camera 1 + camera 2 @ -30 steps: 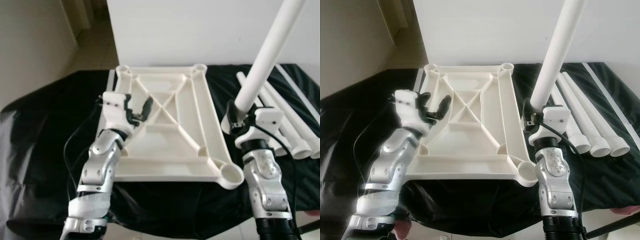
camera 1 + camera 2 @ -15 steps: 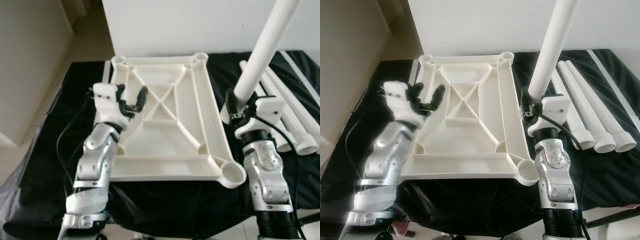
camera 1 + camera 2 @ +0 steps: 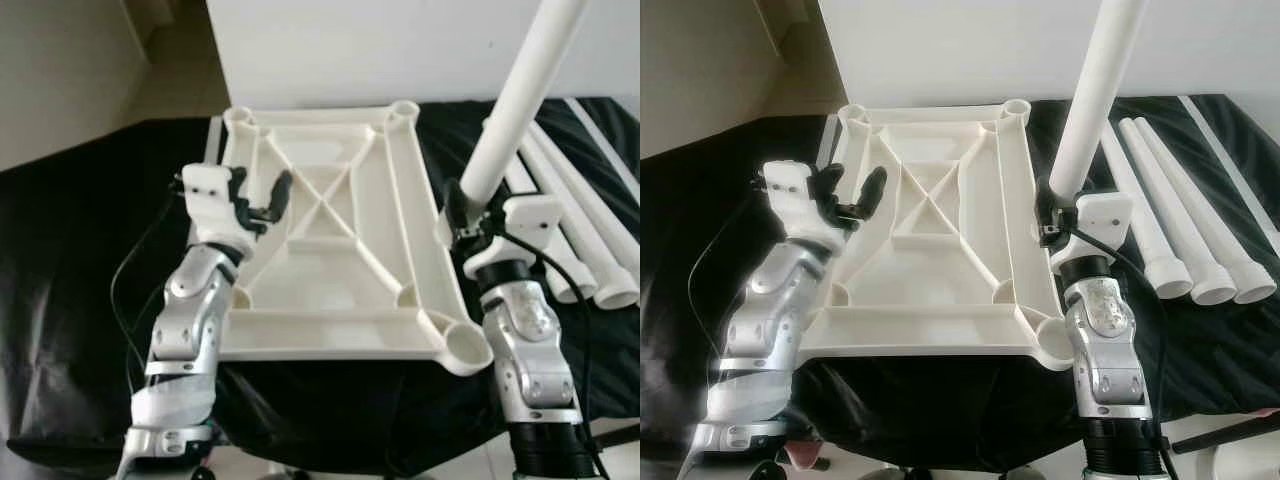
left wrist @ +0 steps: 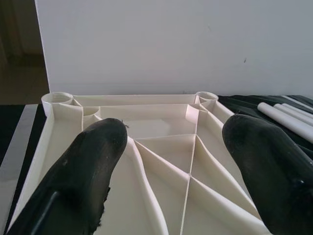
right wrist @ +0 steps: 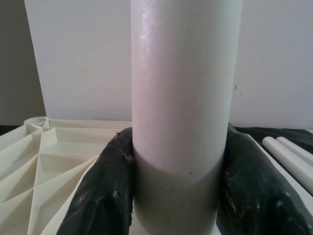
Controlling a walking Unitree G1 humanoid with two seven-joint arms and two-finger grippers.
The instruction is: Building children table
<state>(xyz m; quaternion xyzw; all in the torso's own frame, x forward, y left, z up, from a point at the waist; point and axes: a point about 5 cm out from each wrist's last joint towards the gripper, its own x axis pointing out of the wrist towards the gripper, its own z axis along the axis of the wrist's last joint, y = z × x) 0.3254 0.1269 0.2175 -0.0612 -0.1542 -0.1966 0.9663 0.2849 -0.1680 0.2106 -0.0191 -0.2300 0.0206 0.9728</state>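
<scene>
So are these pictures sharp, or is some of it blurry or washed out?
Head views: fairly sharp but soft; the white wall is bright and flat, and the black cloth loses detail. Left wrist view: the left claw has its fingers close up and blurry. Right wrist view: the table leg in the right claw has a soft sheen and darkens toward its base.
</scene>
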